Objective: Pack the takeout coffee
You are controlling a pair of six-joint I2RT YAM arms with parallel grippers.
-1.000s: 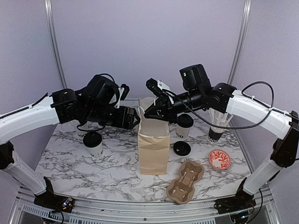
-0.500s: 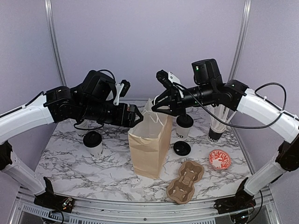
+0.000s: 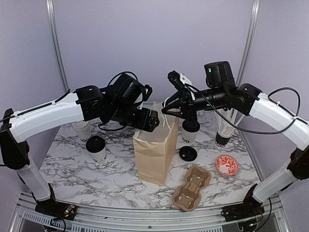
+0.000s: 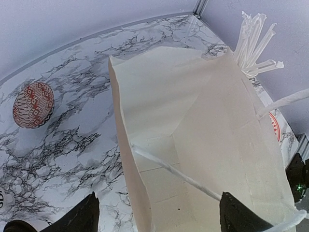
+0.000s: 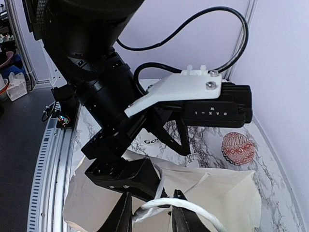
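A brown paper bag (image 3: 154, 150) stands open mid-table. One takeout coffee cup (image 3: 97, 148) with a black lid stands left of it, and a second (image 3: 190, 130) stands behind its right side. My left gripper (image 3: 152, 121) is open at the bag's mouth. In the left wrist view its fingers (image 4: 79, 218) straddle the bag's left wall (image 4: 126, 159). A white cord handle (image 4: 178, 175) crosses the opening. My right gripper (image 3: 167, 108) is above the bag's far rim, part open, with the other handle (image 5: 159, 204) between its fingers.
A lidless white cup (image 3: 83, 130) stands far left. A loose black lid (image 3: 188, 153) lies right of the bag. A dark cup of white sticks (image 3: 223, 133) and a red-patterned bowl (image 3: 227, 165) are at the right. A cardboard cup carrier (image 3: 191, 188) lies front right.
The bag shifted slightly left. My right gripper rose with the handle. My left gripper swung right to the bag's mouth.
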